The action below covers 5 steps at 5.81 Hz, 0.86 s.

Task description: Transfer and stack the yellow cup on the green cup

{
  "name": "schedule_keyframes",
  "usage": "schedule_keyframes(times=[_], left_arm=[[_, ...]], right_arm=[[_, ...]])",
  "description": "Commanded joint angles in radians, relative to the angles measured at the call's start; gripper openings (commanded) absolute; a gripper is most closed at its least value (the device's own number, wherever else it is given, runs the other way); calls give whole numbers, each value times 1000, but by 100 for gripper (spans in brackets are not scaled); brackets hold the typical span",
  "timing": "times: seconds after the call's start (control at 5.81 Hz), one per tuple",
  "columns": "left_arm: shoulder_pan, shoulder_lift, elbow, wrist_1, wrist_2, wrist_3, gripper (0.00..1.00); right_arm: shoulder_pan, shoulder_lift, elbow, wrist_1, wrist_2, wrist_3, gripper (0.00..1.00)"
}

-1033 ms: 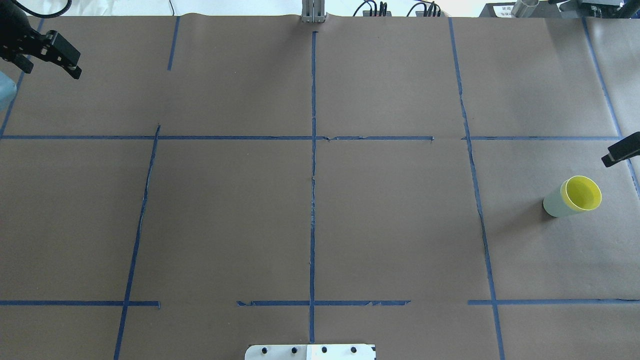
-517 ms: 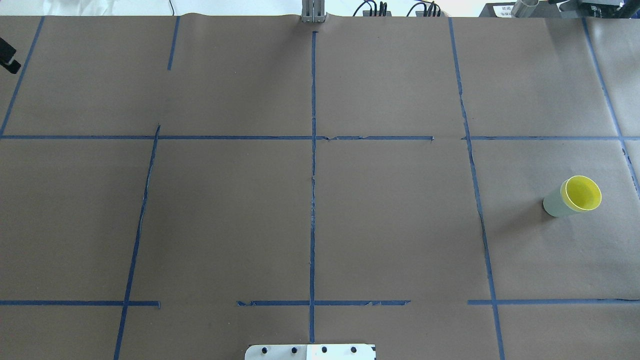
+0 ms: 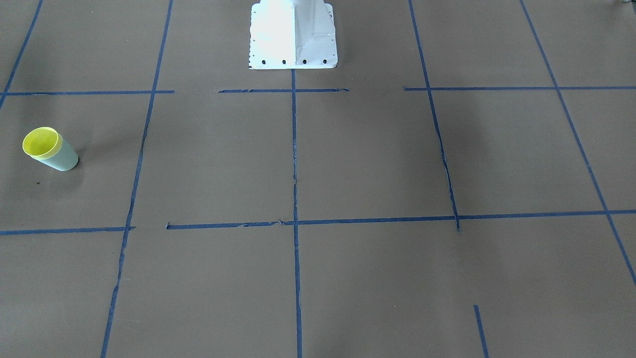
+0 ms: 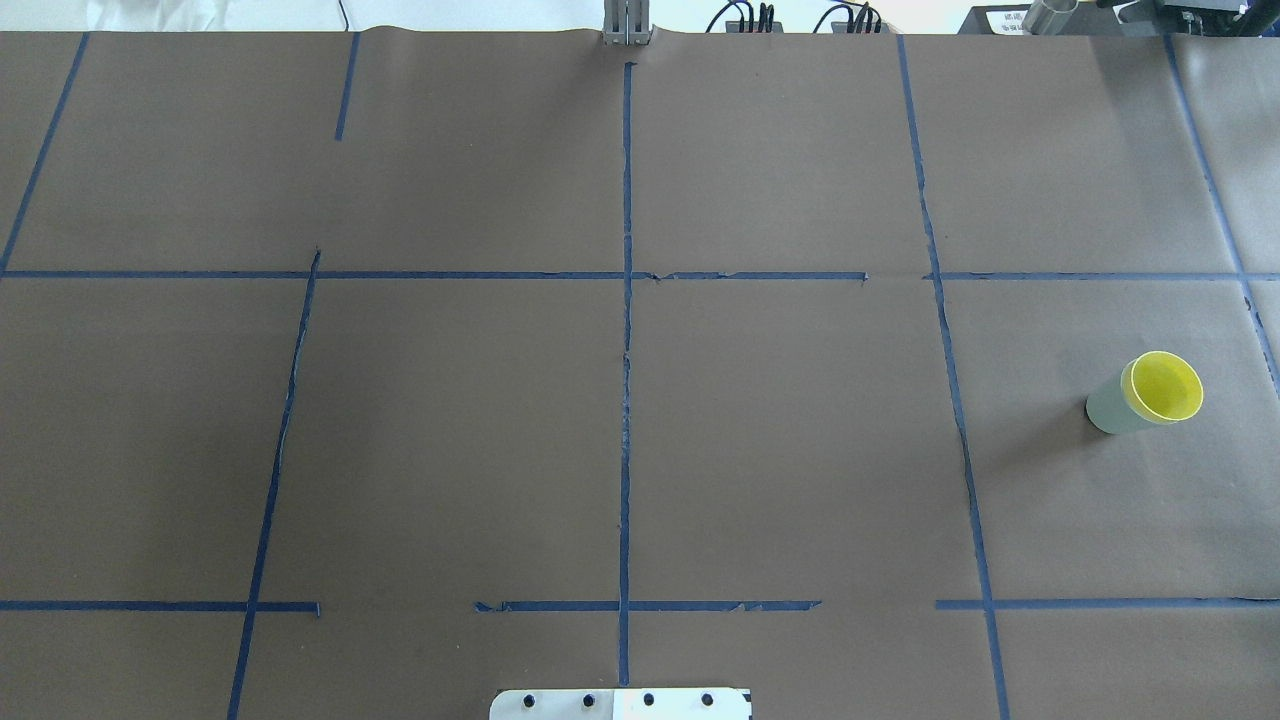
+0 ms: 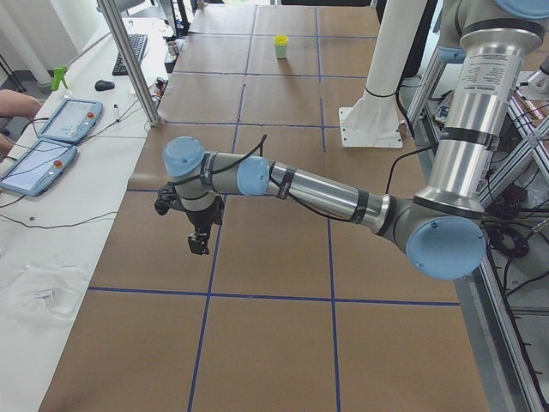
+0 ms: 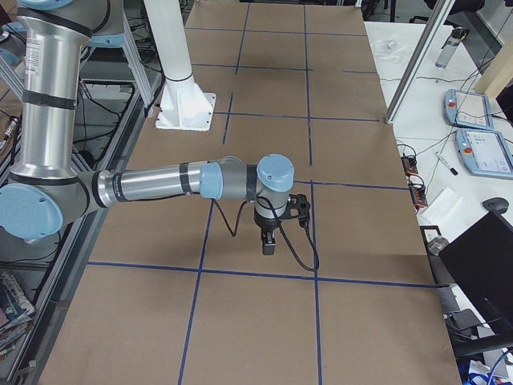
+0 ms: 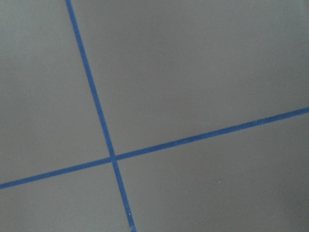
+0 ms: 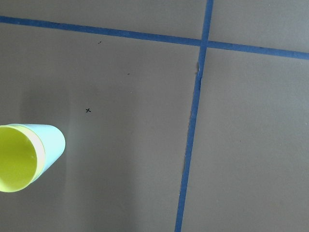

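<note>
One yellow cup (image 4: 1162, 386) sits nested upright in one green cup (image 4: 1108, 412), near the tabletop's (image 4: 780, 430) right end. Only the side views show the two arms. The left fingers (image 5: 199, 243) and right fingers (image 6: 270, 242) hang over the paper, and I cannot tell how far apart either pair stands, but both hold nothing.

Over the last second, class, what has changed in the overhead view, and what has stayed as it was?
Both grippers left the overhead view. The left gripper drew off past the far left corner, and the right gripper off the right edge. Neither cup was taken hold of or let go. The yellow cup stayed nested in the green cup, upright, in the same spot.
</note>
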Motion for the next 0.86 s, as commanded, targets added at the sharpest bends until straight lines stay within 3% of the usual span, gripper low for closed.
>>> schedule_keyframes(times=[0.0, 0.34, 0.69], left_arm=[[-27, 125, 22, -69, -25, 4, 100], [-28, 171, 69, -182, -25, 7, 100], [-27, 164, 54, -192, -20, 1, 100]], right_arm=[[6, 3, -8, 1, 1, 13, 100], [6, 17, -8, 1, 1, 17, 100], [4, 23, -7, 1, 1, 17, 100]])
